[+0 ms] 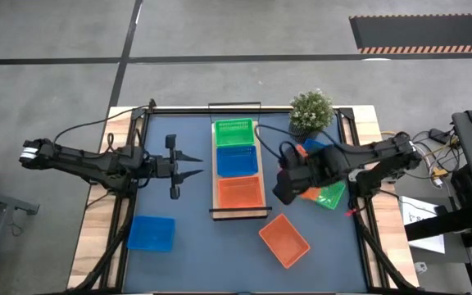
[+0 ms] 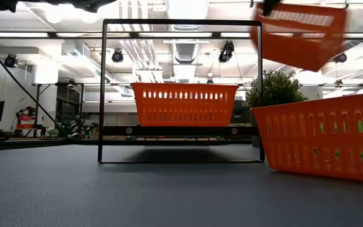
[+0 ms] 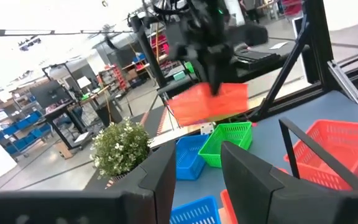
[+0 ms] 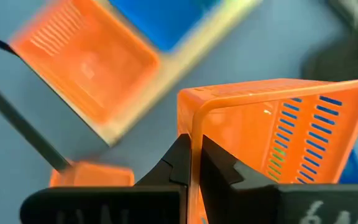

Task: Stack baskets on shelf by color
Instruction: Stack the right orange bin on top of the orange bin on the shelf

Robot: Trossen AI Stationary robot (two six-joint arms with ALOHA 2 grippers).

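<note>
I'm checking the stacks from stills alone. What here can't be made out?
- Whether the shelf baskets are stacked: the high view looks straight down on them.
- The green basket and blue basket on the shelf: the shelf's orange basket hides them in the low view.
- The pile by the plant: the right pincer, shut on a lifted orange basket, covers it from above.

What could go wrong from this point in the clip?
The right gripper pinches only the rim of a lifted orange basket, which hangs tilted and may slip or swing. Carried to the orange basket on the shelf, it could catch the shelf's black frame or nest crooked.
</note>
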